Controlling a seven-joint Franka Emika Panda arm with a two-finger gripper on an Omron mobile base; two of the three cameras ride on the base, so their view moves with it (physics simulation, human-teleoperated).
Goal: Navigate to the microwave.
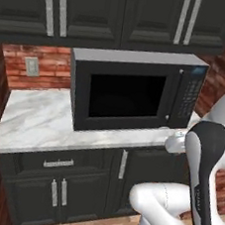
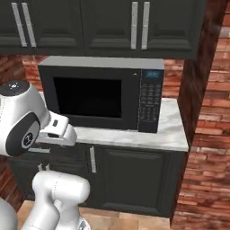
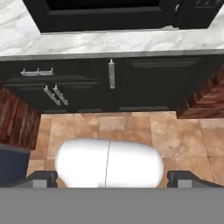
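The microwave [image 3: 109,15] is cut off by the hand view's top edge.

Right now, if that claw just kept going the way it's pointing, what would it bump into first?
The gripper points steeply down, so probably the tiled floor before the lower cabinets, though depth is unclear.

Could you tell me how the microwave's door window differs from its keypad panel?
The door window is wide, plain dark glass filling most of the microwave front; the keypad panel is a narrow upright strip at the right end. The window is featureless, while the panel carries rows of small buttons under a small display. Both are black and face forward.
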